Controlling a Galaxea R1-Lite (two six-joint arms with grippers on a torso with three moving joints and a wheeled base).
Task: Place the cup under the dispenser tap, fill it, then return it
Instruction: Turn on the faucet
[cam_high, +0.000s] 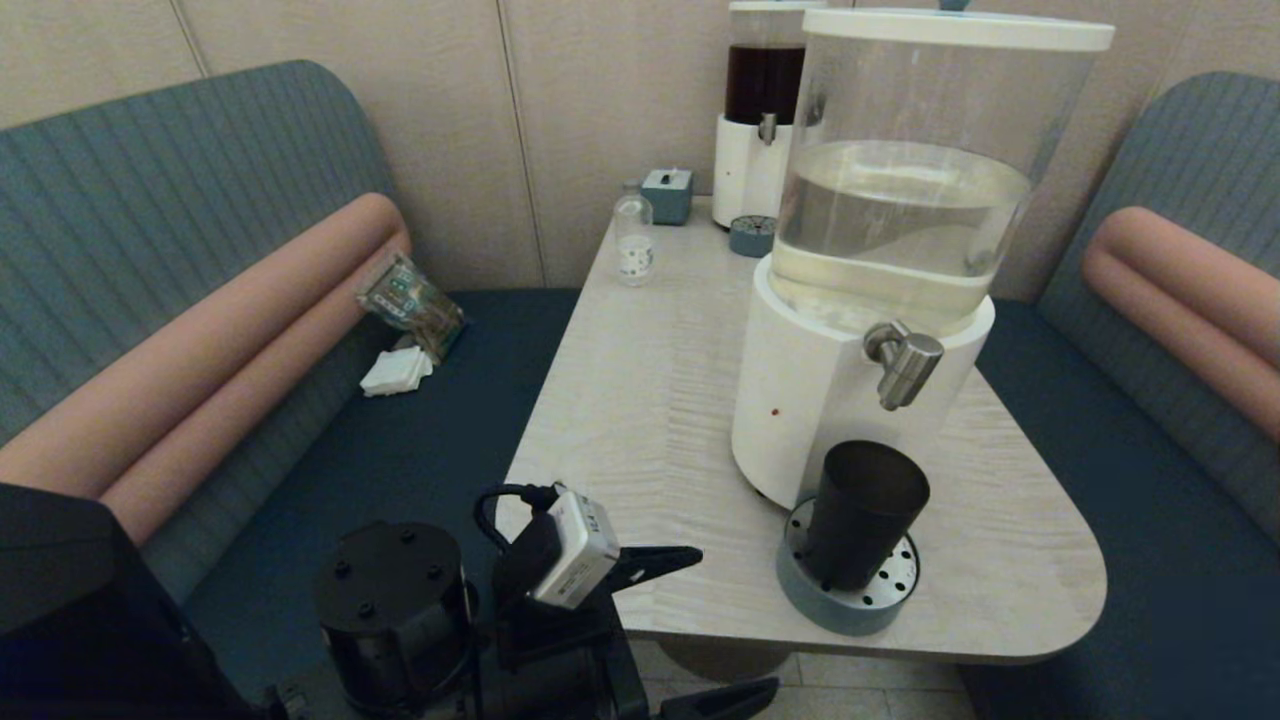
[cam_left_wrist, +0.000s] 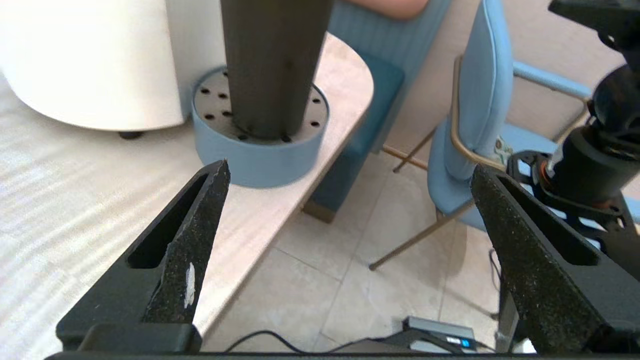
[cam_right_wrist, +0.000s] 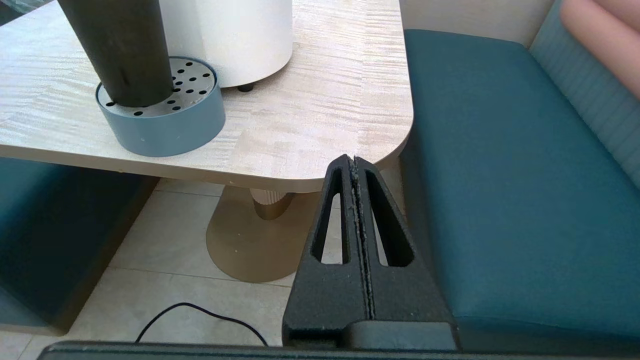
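Note:
The dark tapered cup (cam_high: 860, 510) stands upright on the round blue-grey drip tray (cam_high: 850, 612), directly below the brushed-steel dispenser tap (cam_high: 905, 362) of the big clear-tank dispenser (cam_high: 800, 400). My left gripper (cam_high: 738, 618) is open and empty at the table's near edge, left of the tray and apart from the cup. In the left wrist view the cup (cam_left_wrist: 272, 65) and tray (cam_left_wrist: 260, 160) lie ahead of the left gripper (cam_left_wrist: 350, 167). My right gripper (cam_right_wrist: 353, 159) is shut on nothing, low beside the table's right corner and out of the head view; its camera shows the cup (cam_right_wrist: 120, 50).
At the back of the table (cam_high: 640, 400) stand a dispenser with dark liquid (cam_high: 762, 90), its small tray (cam_high: 752, 235), a teal box (cam_high: 667, 195) and a small clear bottle (cam_high: 633, 240). Booth seats flank the table. A blue chair (cam_left_wrist: 480, 100) stands nearby.

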